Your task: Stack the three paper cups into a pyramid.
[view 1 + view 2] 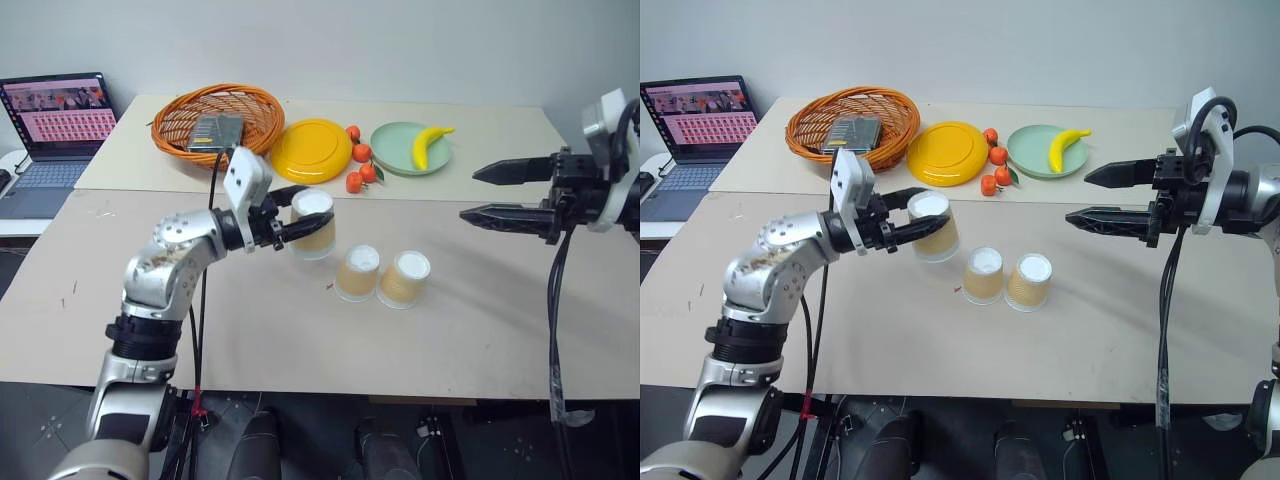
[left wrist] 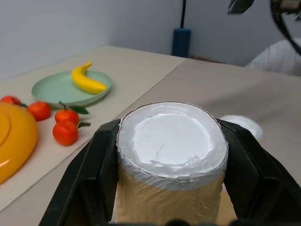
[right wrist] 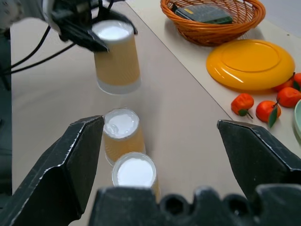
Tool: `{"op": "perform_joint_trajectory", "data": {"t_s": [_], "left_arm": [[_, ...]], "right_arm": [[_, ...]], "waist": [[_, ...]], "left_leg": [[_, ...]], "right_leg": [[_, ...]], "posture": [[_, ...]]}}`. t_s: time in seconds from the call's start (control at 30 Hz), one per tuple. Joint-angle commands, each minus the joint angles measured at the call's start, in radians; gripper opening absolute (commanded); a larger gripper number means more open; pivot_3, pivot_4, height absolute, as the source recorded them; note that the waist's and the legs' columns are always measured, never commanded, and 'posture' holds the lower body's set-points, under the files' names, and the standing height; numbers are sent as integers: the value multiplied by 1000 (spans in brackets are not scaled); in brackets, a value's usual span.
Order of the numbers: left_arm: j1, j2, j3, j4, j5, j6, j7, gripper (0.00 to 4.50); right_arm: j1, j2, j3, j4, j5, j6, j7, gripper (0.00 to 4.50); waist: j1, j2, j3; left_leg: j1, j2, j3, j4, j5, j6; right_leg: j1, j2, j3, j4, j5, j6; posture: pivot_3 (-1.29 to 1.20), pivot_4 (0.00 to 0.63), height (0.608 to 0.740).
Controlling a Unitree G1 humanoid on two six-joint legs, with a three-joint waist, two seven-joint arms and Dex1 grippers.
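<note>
Gripping an upturned paper cup (image 1: 932, 226) upright in the clamped left gripper (image 1: 912, 228), raised off the table (image 1: 890, 330), beside the two touching base cups (image 1: 1006, 277); keeping the right gripper (image 1: 1105, 198) spread wide, empty, farther off.

Silver jointed arms, white wrist housings, black two-fingered left gripper (image 1: 300, 218), dangling black cables

You see three paper cups (image 1: 358, 273), ribbed tan with white bases, an orange basket (image 1: 218, 117), yellow plate (image 1: 311, 150), yellow banana (image 1: 429, 143).
</note>
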Motion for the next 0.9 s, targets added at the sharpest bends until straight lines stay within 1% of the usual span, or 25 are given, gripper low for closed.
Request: {"op": "perform_joint_trajectory", "data": {"t_s": [0.03,0.17,0.33,0.57,0.9], "left_arm": [[-95,-7,-8,-36,-40,58,-3,2521],[-172,-48,-48,-3,-40,73,-17,2521],[-218,-112,-96,35,-45,62,-53,2521],[-218,-171,-152,89,-8,17,-76,2521],[-170,-226,-170,160,86,-105,-36,2521]], "right_arm": [[24,-18,-61,-7,1,-35,-10,4500],[73,-12,-91,-30,10,-39,-33,4500],[141,-2,-128,-77,20,-37,-70,4500],[244,1,-210,-162,55,-10,-117,4500],[326,-21,-291,-251,116,38,-162,4500]], "waist": [[-2,0,0],[-3,0,0],[-4,0,0],[-5,0,0],[-3,0,0]], "left_leg": [[0,0,0,0,0,0],[0,0,0,0,0,0],[0,0,0,0,0,0],[0,0,0,0,0,0],[0,-1,0,1,0,0]], "right_leg": [[0,0,0,0,0,0],[0,0,0,0,0,0],[0,0,0,0,0,0],[0,0,1,0,0,0],[1,0,1,0,0,0]], "posture": [[0,150,732],[0,150,732],[0,150,732],[0,150,732],[0,150,732]]}}
